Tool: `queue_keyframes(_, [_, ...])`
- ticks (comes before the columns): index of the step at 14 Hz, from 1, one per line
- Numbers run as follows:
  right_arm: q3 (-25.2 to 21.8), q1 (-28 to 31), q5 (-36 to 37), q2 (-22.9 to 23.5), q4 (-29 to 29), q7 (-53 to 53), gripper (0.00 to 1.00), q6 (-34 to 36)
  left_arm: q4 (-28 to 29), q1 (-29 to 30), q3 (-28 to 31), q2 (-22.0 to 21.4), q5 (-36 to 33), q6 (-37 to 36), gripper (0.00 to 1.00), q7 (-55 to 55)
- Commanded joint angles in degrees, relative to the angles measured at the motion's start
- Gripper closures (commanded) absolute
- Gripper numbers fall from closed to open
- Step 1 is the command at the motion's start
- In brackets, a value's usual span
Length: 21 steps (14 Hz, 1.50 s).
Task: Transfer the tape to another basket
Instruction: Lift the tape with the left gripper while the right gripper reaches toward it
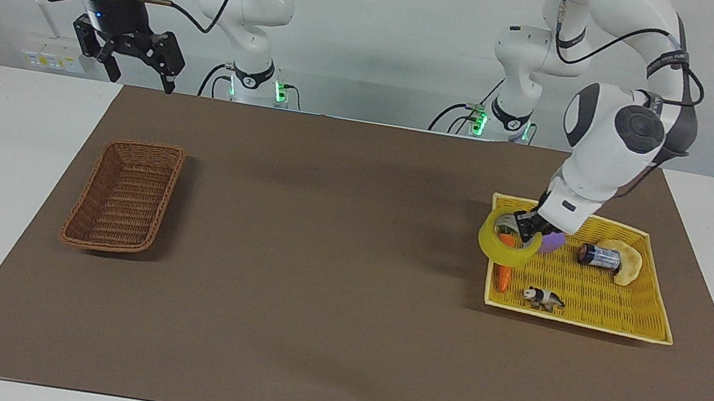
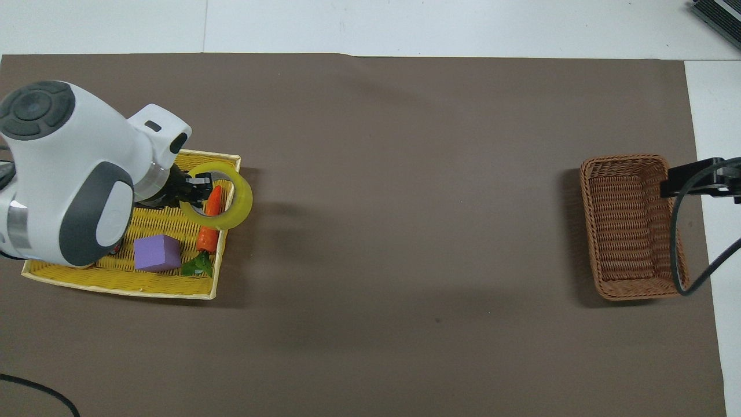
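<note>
The yellow tape [image 1: 503,245] [image 2: 236,200] hangs in the air over the edge of the yellow tray [image 1: 595,308] [image 2: 116,281] that lies toward the right arm's end of the table. My left gripper [image 1: 526,230] [image 2: 195,191] is shut on the roll's rim. The brown wicker basket [image 1: 124,195] [image 2: 631,225] sits empty at the right arm's end of the table. My right gripper [image 1: 137,58] waits open, raised near its base; only its edge [image 2: 694,179] shows beside the basket in the overhead view.
In the yellow tray lie a carrot [image 1: 503,276] [image 2: 209,227], a purple block [image 2: 156,252], a toy panda [image 1: 543,298], a small dark bottle [image 1: 598,256] and a croissant [image 1: 630,264]. A brown mat [image 1: 331,281] covers the table between tray and basket.
</note>
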<state>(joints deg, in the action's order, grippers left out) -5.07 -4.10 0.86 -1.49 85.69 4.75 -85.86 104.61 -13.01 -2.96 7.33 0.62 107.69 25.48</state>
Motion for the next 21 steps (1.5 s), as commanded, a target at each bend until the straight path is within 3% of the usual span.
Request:
queue_keyframes(1, [0.2,0.7,-0.4,-0.4,0.8,-1.1,0.0,-0.4,-0.6,-5.8,0.6,-2.5,0.3,-3.2,1.0,8.5])
queue_keyframes(4, [0.2,0.7,-0.4,-0.4,0.8,-1.1,0.0,-0.4,-4.4,-9.6,0.3,-1.6,5.2,-6.7,1.0,17.3])
queue_keyframes(9, [0.7,0.2,-0.5,-1.1,0.7,-1.8,0.0,2.2,-7.0,-18.4,0.1,-1.6,5.3,-5.7,1.0,23.1])
queue_keyframes(15, [3.0,-1.2,-9.4,-2.6,7.0,-1.6,0.0,1.9,-7.8,-19.0,-1.5,-1.5,5.3,-5.6,1.0,25.8])
queue_keyframes(19, [3.1,-7.6,-12.5,-5.3,15.9,-4.3,0.0,-5.7,-7.2,-19.6,-1.5,-1.5,5.3,-5.3,1.0,27.2])
queue_keyframes(21, [3.2,-8.5,-12.7,-4.5,16.3,-4.2,0.0,-7.7,-7.2,-19.6,-1.5,-1.6,5.4,-5.2,1.0,27.2])
